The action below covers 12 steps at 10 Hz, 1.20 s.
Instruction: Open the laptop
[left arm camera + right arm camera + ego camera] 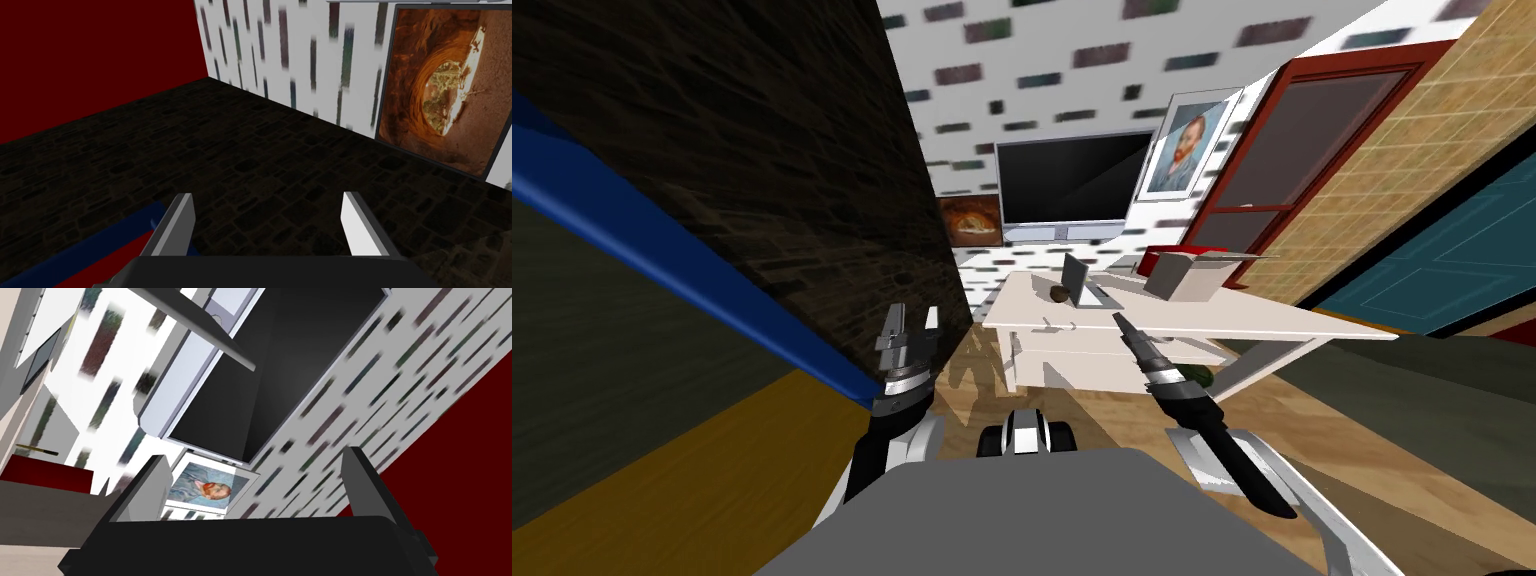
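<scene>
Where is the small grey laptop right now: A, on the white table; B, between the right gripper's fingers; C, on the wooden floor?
A: the small grey laptop sits on the white table beside a dark round object, and the right gripper is open with nothing between its fingers.

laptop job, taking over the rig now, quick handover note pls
Left gripper: open, empty, raised beside the dark brick wall.
Right gripper: open, empty, pointing toward the white table, short of it.
Laptop: on the table's left part beside a small dark round thing; lid looks partly raised.
Done: nothing gripped yet.
Left: move closer, reach the lid, swing it open.
</scene>
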### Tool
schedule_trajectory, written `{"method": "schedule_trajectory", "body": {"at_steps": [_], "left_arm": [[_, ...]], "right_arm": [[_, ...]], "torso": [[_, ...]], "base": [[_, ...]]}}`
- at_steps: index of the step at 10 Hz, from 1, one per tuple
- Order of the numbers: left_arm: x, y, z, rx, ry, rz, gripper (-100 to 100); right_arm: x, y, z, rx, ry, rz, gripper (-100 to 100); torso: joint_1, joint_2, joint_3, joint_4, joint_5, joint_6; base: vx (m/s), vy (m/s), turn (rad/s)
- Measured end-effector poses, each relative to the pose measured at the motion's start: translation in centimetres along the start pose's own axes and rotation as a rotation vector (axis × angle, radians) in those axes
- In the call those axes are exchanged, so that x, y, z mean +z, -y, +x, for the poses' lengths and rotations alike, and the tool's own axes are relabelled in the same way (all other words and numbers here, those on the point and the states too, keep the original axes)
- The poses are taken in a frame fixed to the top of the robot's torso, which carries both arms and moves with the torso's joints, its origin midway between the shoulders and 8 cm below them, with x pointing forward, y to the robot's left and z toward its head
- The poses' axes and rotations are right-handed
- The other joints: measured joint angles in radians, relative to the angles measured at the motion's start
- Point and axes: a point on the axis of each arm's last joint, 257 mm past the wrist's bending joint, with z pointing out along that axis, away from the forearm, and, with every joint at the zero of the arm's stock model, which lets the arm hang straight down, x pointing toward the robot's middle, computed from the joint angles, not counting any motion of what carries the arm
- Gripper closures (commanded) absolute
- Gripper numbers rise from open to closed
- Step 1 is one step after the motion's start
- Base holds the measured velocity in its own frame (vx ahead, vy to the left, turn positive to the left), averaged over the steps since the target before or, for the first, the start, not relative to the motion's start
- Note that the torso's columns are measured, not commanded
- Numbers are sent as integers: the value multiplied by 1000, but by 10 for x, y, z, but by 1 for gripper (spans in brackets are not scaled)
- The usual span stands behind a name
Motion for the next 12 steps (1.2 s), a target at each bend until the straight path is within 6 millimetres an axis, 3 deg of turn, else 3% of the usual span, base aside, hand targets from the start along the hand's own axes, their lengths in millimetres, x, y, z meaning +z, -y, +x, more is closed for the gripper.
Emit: {"method": "schedule_trajectory", "body": {"at_steps": [3,8,12], "left_arm": [[0,0,0,0,0,0,0],[0,0,0,0,0,0,0],[0,0,0,0,0,0,0]], "right_arm": [[-14,42,-15,-180,-77,81,-100],[-33,83,-41,-416,-174,171,-100],[-42,120,-77,-631,-249,253,-100]], "torso": [[4,-2,-1,0,1,0],[-2,0,0,0,-1,0],[2,-1,0,0,0,0]], "base": [[35,165,123],[33,141,112],[44,114,113]]}}
